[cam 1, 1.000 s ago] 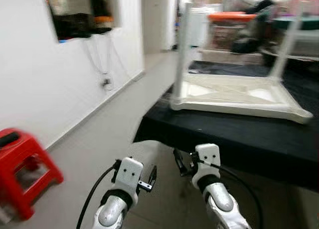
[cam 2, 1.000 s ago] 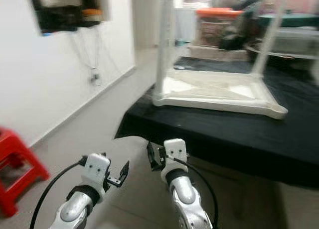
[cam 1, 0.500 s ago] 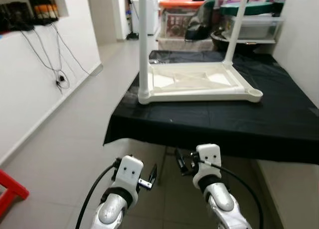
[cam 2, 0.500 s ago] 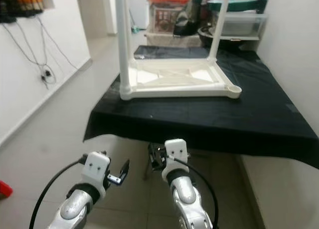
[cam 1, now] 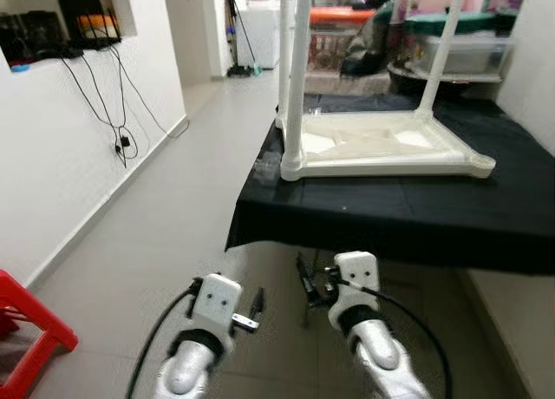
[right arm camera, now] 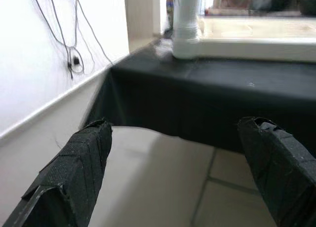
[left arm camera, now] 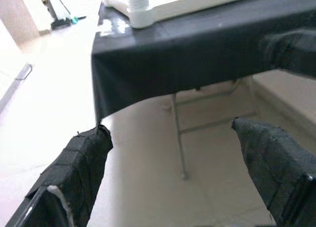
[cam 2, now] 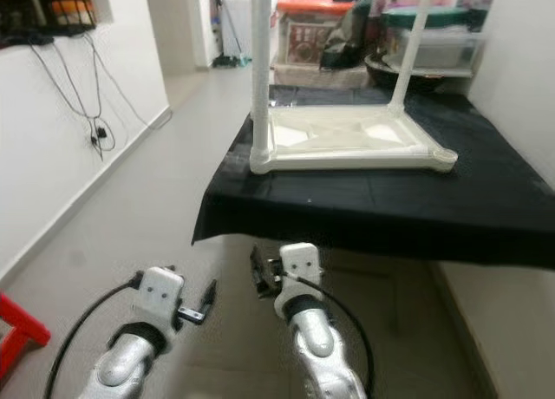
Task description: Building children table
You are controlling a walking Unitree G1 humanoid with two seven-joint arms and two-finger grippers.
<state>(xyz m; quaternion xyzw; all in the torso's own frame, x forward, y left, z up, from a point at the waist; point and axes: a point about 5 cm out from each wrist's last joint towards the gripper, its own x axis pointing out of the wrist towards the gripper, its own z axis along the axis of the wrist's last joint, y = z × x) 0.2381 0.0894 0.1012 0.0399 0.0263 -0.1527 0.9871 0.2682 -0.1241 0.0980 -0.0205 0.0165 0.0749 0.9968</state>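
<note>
White plastic children's table [cam 1: 381, 149] lies upside down on a worktop [cam 1: 408, 217] draped in black cloth, toward the cloth's far left part, well ahead of the robot. Three legs stand upright from it: two at the left side, near leg [cam 1: 297, 74] at the front-left corner, one more at the far right [cam 1: 438, 48]. The near right corner socket [cam 1: 482, 163] carries no leg. Both arms are held low in front of the robot, over the grey tile floor [cam 1: 147, 234] and short of the worktop's near edge. Left pincer [left arm camera: 173, 172] has its fingers [left arm camera: 81, 163] spread wide apart, holding nothing; its wrist view looks at the cloth's hanging edge and a thin metal frame leg [left arm camera: 178, 138] beneath the worktop. Right pincer [right arm camera: 173, 172] likewise stands with fingers [right arm camera: 274, 158] wide apart and empty, aimed at the cloth's near-left corner with the base of the near leg above it. To the left, a white wall [cam 1: 61, 147] with dangling black cables [cam 1: 117, 113] below a recessed shelf. A red stool [cam 1: 30, 338] sits at the near left on the floor. Storage boxes and clutter [cam 1: 408, 43] are stacked beyond the worktop's far end.
</note>
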